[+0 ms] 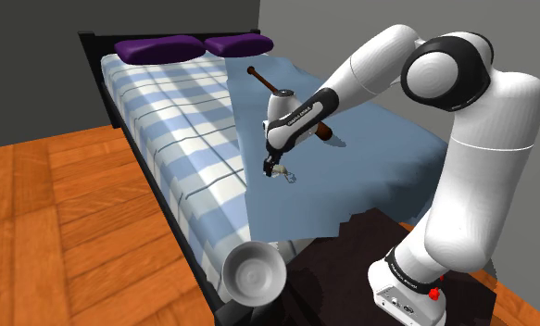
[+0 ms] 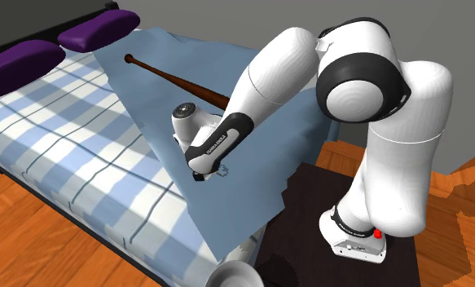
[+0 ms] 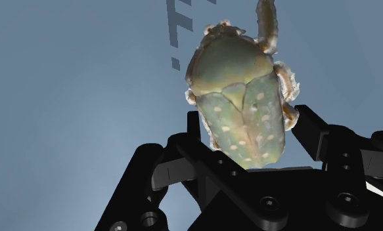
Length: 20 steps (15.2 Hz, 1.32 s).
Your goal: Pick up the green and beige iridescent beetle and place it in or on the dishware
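Observation:
The beetle (image 3: 239, 85) has a green, pale-spotted back and a beige rim. It lies between my black fingers, which touch both of its sides near its rear half. My gripper (image 3: 249, 128) is shut on it, just above the blue blanket (image 1: 351, 176) on the bed. In the shoulder view the gripper (image 1: 275, 170) points down with the beetle (image 1: 284, 174) at its tip. The second exterior view shows the gripper (image 2: 217, 171) over the blanket's middle. A grey bowl (image 1: 255, 273) stands by the bed's near corner, next to the stand.
A brown baseball bat (image 1: 270, 85) lies on the blanket beyond the arm. Two purple pillows (image 1: 161, 48) sit at the head of the blue-and-white checked bed (image 1: 166, 120). Wooden floor (image 1: 64, 231) lies beside the bed. The dark stand top (image 1: 342, 269) is near the bowl.

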Tool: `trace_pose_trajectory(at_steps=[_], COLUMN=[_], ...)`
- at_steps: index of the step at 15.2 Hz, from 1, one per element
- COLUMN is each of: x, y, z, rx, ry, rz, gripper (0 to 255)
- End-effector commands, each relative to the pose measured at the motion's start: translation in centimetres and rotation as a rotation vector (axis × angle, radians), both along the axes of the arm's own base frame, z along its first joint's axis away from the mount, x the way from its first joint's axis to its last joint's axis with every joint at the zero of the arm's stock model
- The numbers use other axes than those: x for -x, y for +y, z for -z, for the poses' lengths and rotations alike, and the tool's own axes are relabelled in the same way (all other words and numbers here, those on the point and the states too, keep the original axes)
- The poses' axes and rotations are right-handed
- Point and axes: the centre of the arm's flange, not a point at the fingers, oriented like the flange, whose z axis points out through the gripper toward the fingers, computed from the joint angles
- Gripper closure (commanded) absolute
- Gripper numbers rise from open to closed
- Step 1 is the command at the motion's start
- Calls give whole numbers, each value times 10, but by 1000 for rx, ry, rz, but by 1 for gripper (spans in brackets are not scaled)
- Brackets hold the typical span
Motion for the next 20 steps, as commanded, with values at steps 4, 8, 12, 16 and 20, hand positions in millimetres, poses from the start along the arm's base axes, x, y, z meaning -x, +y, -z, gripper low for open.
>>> trace_pose_trajectory(at_steps=[4, 8, 12, 16, 20], x=[0, 0, 0, 0, 0], y=[0, 0, 0, 0, 0], z=[-21, -42, -63, -84, -105], rx=[0, 0, 0, 0, 0], ry=[0, 0, 0, 0, 0], rz=[0, 0, 0, 0, 0], gripper=[255, 255, 255, 255, 255])
